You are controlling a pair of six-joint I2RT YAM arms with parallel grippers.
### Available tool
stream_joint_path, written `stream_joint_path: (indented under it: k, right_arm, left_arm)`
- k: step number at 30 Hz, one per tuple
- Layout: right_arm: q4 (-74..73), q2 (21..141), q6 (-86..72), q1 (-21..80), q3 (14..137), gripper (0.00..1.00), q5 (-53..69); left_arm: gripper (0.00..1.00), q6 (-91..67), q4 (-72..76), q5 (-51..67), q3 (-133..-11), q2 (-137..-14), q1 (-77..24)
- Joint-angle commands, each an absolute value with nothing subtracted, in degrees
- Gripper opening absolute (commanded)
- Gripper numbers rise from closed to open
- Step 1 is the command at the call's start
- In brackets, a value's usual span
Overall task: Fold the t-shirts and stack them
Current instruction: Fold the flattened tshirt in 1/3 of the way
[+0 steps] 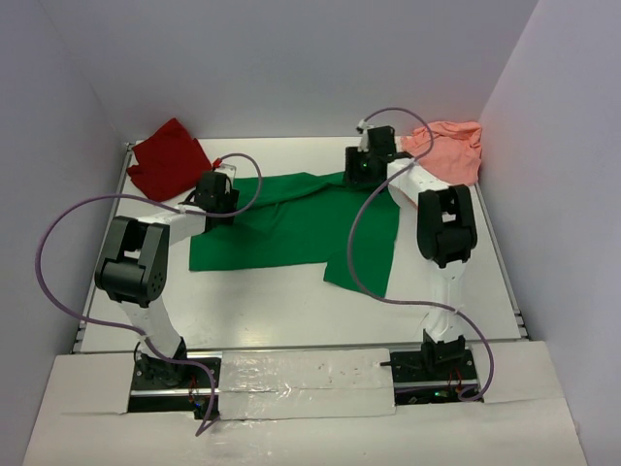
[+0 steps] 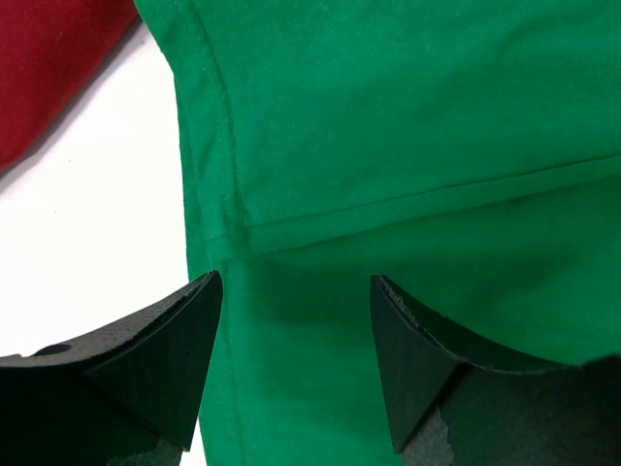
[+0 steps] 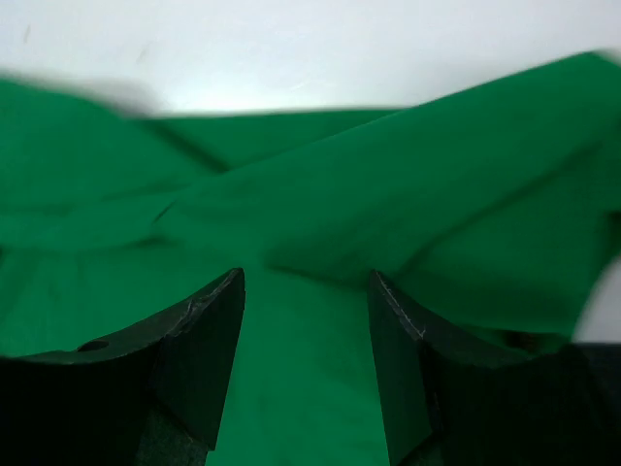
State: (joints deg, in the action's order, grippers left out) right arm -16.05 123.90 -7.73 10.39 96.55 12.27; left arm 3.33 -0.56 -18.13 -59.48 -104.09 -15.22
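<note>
The bright green t-shirt (image 1: 301, 228) lies spread in the middle of the table, with a flap hanging toward the front right. My left gripper (image 1: 215, 202) is open over its left edge; the left wrist view shows the green cloth (image 2: 408, 146) and a hem seam between the spread fingers (image 2: 165, 359). My right gripper (image 1: 361, 173) is open over the shirt's far right corner; green folds (image 3: 310, 223) lie between its fingers (image 3: 398, 359). The dark red t-shirt (image 1: 167, 158) is bunched at the far left. The salmon pink t-shirt (image 1: 448, 148) is bunched at the far right.
White walls close the table on the left, back and right. The table's white surface (image 1: 272, 301) shows in front of the green shirt. Purple cables loop off both arms. The red shirt's edge (image 2: 49, 68) shows in the left wrist view.
</note>
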Motion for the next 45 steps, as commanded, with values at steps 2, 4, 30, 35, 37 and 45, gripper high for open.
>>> stream_joint_path:
  k: [2, 4, 30, 35, 37, 45]
  right_arm:
    - [-15.8, 118.1, -1.1, 16.0, 94.5, 0.6, 8.4]
    - [-16.1, 118.3, -0.6, 16.9, 94.3, 0.6, 8.0]
    - [-13.4, 117.3, 8.6, 21.0, 91.7, 0.51, -11.8]
    - [-14.2, 118.5, 9.9, 21.4, 93.1, 0.5, -13.6]
    - [-14.2, 119.2, 11.2, 21.6, 93.5, 0.5, -16.0]
    - [-13.6, 121.1, 13.9, 23.4, 94.3, 0.49, -19.9]
  left_arm:
    - [0.71, 3.6, 1.8, -17.7, -59.4, -103.8, -15.5]
    - [0.71, 3.7, 1.9, -17.6, -59.2, -103.5, -15.5]
    - [0.71, 3.9, 2.0, -17.3, -59.0, -102.7, -15.6]
    - [0.71, 3.9, 2.0, -17.1, -59.1, -102.7, -15.6]
    - [0.71, 3.9, 2.0, -17.1, -59.1, -102.9, -15.6]
    - [0.71, 3.9, 2.0, -17.2, -59.4, -103.4, -15.6]
